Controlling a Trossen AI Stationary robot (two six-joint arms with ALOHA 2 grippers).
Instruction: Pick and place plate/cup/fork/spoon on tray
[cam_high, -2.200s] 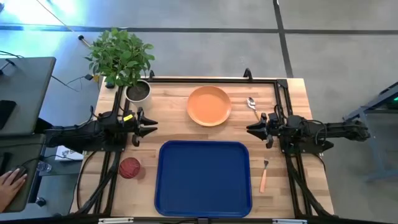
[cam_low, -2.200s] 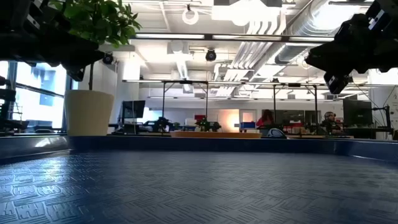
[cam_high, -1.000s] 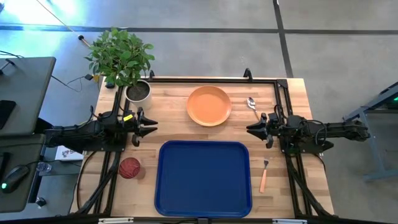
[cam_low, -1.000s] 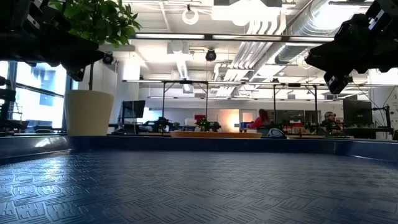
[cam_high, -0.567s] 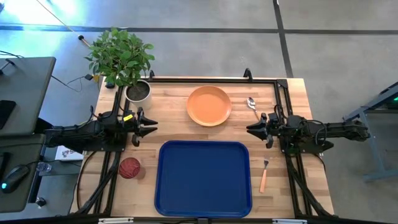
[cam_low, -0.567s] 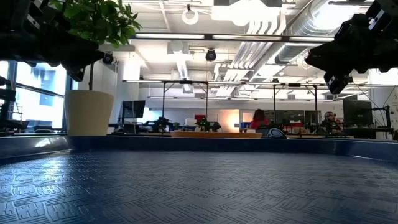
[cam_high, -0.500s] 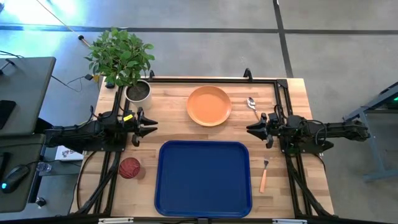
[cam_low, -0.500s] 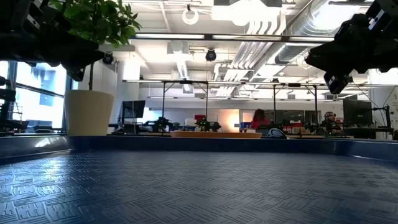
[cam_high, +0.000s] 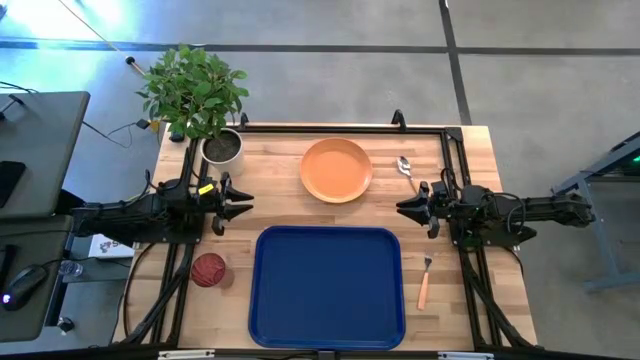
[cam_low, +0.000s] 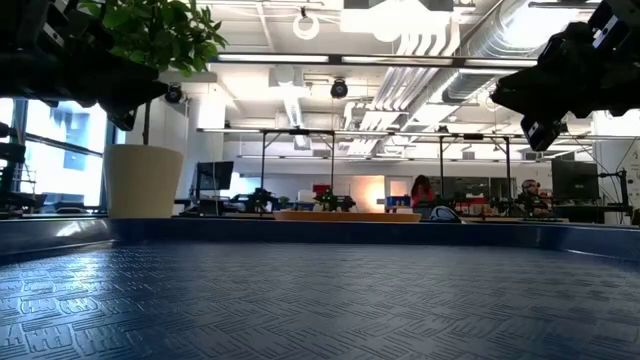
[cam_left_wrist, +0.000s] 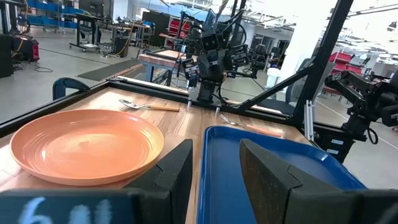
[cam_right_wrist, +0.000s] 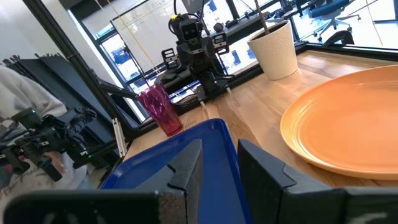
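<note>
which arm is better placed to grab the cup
Left. The cup stands on the left side of the tray, just below the left claw; the right claw waits across the table.

Plate (cam_high: 336, 170) behind tray (cam_high: 327, 287); cup (cam_high: 209, 270) left, fork (cam_high: 424, 282) right.

Two dark arms with black cables; left end effector (cam_high: 236, 205) bears a yellow tag.

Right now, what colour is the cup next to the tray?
Dark translucent red. The cup shows best in the right wrist view, standing beside the blue tray.
</note>
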